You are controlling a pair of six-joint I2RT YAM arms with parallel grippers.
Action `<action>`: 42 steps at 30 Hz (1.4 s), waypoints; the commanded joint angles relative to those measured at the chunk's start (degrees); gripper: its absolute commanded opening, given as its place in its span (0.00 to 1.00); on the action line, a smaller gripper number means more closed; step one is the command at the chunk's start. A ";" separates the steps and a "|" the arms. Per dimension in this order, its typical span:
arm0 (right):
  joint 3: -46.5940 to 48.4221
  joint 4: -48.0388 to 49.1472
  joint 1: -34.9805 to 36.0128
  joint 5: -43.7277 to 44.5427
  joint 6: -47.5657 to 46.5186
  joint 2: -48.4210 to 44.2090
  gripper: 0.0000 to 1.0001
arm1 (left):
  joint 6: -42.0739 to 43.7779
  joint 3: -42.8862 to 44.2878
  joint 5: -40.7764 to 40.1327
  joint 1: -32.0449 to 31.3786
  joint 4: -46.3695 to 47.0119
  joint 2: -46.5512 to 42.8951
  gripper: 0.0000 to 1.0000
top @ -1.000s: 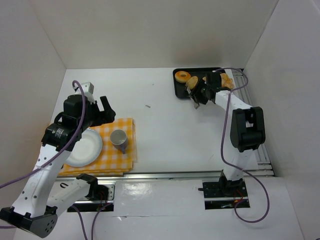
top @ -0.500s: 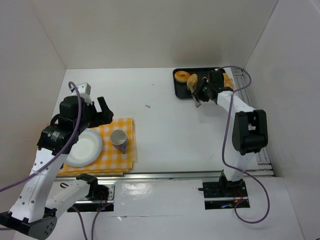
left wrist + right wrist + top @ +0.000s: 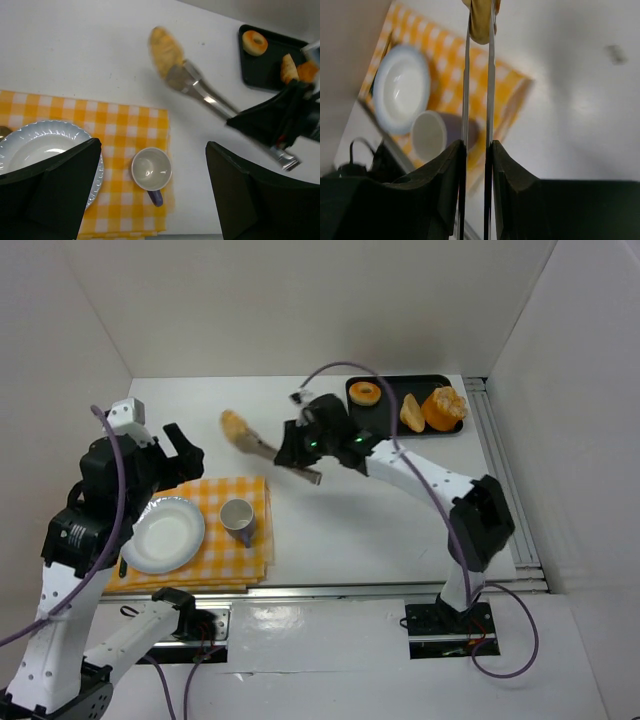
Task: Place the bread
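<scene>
A piece of golden bread [image 3: 234,426] hangs above the white table, pinched in the tips of metal tongs [image 3: 275,452]. My right gripper [image 3: 303,443] is shut on the tongs' handles. In the right wrist view the bread [image 3: 481,20] sits at the far end of the tongs [image 3: 466,75], and the gripper [image 3: 475,150] squeezes both blades. The bread [image 3: 166,50] also shows in the left wrist view, left of the tray and beyond the cloth. My left gripper [image 3: 152,150] is open and holds nothing, high above the cup [image 3: 151,170].
A white plate [image 3: 165,535] and a cup [image 3: 237,517] with a purple handle rest on a yellow checked cloth [image 3: 255,490]. A black tray [image 3: 390,418] at the back right holds a donut [image 3: 365,393] and two more pastries [image 3: 443,407]. White walls enclose the table.
My right arm swung from the tray leftward across the table, carrying the bread in the tongs. The left arm drew back to the left.
</scene>
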 commanded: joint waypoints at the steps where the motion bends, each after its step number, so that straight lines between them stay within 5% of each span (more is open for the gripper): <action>1: 6.91 -1.41 7.42 -7.21 -4.26 5.85 0.23 | -3.82 2.08 -4.48 0.52 1.01 -3.84 0.99; 8: 21.59 -4.49 19.46 -8.81 -6.29 18.07 0.23 | -4.62 4.36 -7.12 0.52 1.54 -6.22 0.99; 17: 32.15 -9.41 23.43 -8.99 -6.81 28.12 0.28 | -3.57 5.51 -7.12 0.52 0.83 -6.22 0.99; 24: 33.55 -9.67 24.05 -9.51 -6.81 28.12 0.61 | -3.57 4.99 -7.74 0.52 0.83 -6.22 0.99; 34: 33.56 -9.15 21.50 -6.54 -7.87 22.77 0.63 | -3.57 4.99 -7.74 0.52 0.83 -6.22 0.99; 42: 15.56 -2.75 8.34 8.58 -5.06 3.35 0.62 | -2.52 6.22 -8.44 0.52 0.83 -5.69 0.99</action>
